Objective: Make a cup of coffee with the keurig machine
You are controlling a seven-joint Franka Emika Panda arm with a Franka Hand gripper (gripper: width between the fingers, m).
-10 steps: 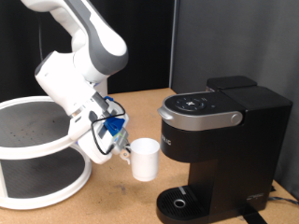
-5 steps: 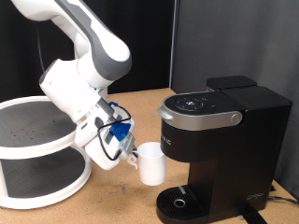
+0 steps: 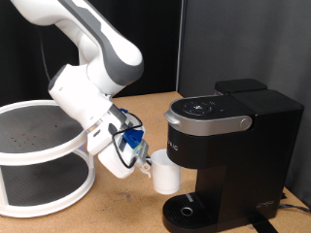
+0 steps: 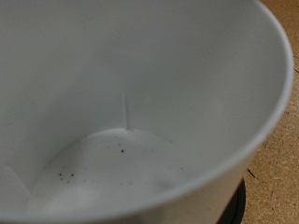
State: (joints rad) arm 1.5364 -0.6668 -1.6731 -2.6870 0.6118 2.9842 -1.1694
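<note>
Dark curtains hang behind a brown tabletop (image 3: 146,107) where the work is set. On the exterior view's right stands the keurig machine (image 3: 228,155), a boxy black brewer with its grey-silver lid down and its round drip tray (image 3: 187,210) at the base. On the exterior view's left sits a white two-tier round rack (image 3: 39,155). Between them the white robot arm (image 3: 92,58) reaches down, and its gripper (image 3: 136,160) is closed onto the handle side of the cup (image 3: 164,174), carrying the small white mug upright. The mug hangs just beside the machine's front, above and slightly to the exterior view's left of the drip tray; whether it touches the machine cannot be told. Black cabling (image 3: 127,139) loops over the hand just above the mug. The wrist view is almost filled by the cup's (image 4: 131,103) pale interior, with a few dark specks scattered on its bottom, and a strip of tabletop (image 4: 280,140) showing past the rim.
</note>
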